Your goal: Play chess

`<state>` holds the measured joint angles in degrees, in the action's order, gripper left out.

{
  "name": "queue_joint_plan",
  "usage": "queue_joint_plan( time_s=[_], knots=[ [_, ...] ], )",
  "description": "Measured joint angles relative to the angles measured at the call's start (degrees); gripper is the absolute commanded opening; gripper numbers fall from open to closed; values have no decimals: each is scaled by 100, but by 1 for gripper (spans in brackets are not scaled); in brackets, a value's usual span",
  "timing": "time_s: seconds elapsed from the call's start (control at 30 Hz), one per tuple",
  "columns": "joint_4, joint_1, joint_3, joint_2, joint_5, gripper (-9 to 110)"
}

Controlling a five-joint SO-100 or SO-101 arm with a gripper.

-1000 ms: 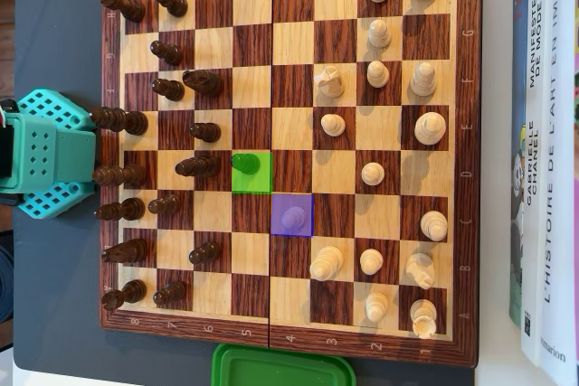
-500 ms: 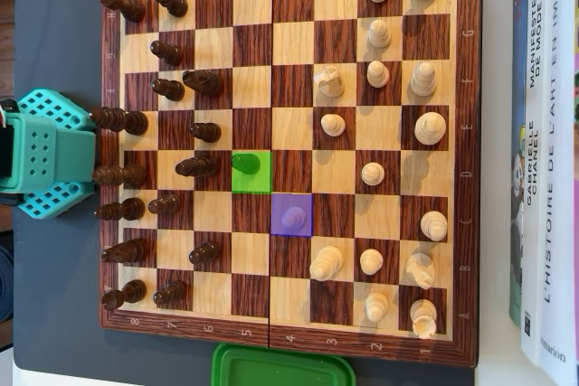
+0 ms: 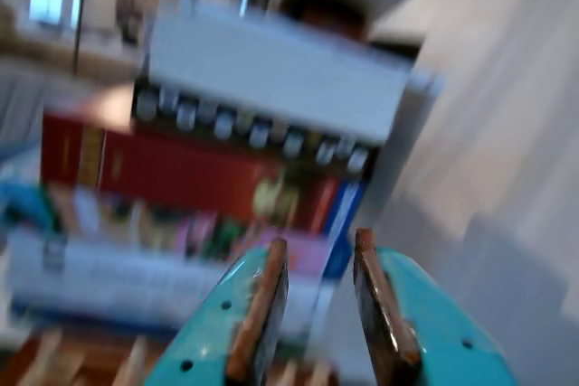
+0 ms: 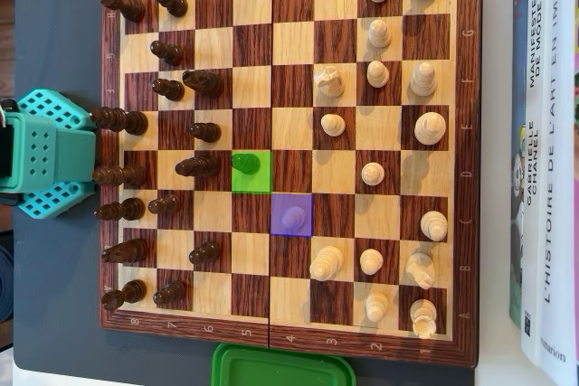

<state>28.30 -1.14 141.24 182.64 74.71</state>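
In the overhead view a wooden chessboard (image 4: 288, 354) lies flat, with dark pieces (image 4: 196, 166) on its left half and light pieces (image 4: 373, 173) on its right half. One square is tinted green (image 4: 257, 182) and holds a pawn (image 4: 242, 163). A square diagonally beside it is tinted purple (image 4: 302, 228) and also holds a pawn (image 4: 291, 216). My teal arm (image 4: 50, 153) sits off the board's left edge. In the blurred wrist view my gripper (image 3: 319, 240) points at a stack of books (image 3: 199, 169). It is open, with nothing between its brown pads (image 3: 258, 309).
Books (image 4: 547, 160) lie along the board's right edge in the overhead view. A green plastic lid (image 4: 282, 370) sits at the bottom edge. The board rests on a dark grey mat (image 4: 56, 33).
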Motion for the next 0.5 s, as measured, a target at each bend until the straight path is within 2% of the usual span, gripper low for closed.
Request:
queue_joint_plan(
  time_s=[0.17, 0.5],
  knots=[
    [1389, 325, -870, -1230, 0, 12],
    [3278, 343, -1626, -2654, 0, 12]
  ],
)
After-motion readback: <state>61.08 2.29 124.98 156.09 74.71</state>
